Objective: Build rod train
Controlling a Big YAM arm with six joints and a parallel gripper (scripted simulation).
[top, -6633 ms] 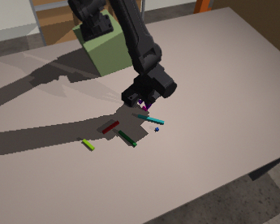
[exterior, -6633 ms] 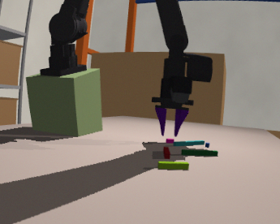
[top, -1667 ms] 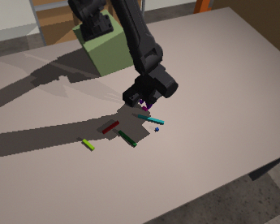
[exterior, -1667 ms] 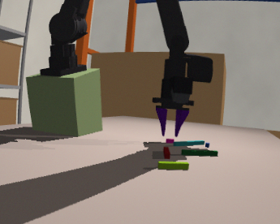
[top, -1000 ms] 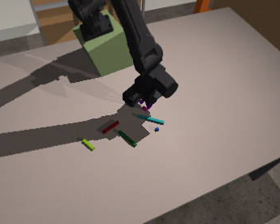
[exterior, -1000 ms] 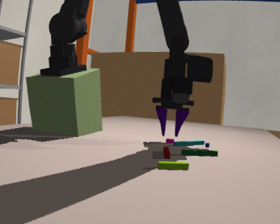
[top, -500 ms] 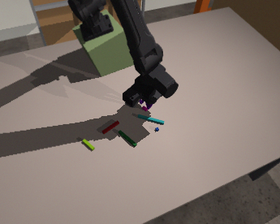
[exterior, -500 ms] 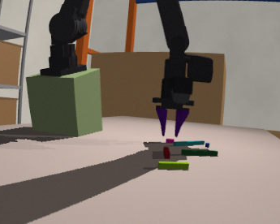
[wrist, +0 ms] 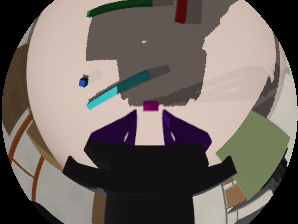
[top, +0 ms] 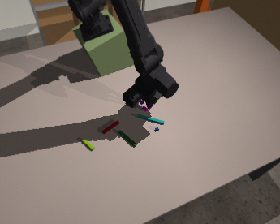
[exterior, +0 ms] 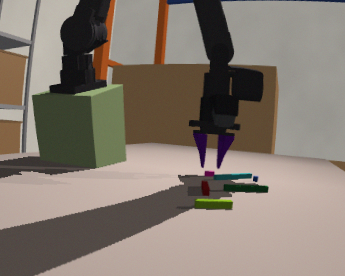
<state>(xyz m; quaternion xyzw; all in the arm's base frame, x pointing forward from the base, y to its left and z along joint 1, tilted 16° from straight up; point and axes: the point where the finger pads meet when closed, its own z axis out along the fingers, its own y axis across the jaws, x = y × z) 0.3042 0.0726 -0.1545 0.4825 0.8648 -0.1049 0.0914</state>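
your claw hangs part open and empty right over the magenta rod, low centre of the exterior view; the red rod lies nearer the camera on the surface.

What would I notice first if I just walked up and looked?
Probably the big black arm reaching down from its green block, its purple claw open and empty just above a tiny magenta rod. Next, the bright little rods beside it: turquoise, red, green, lime.
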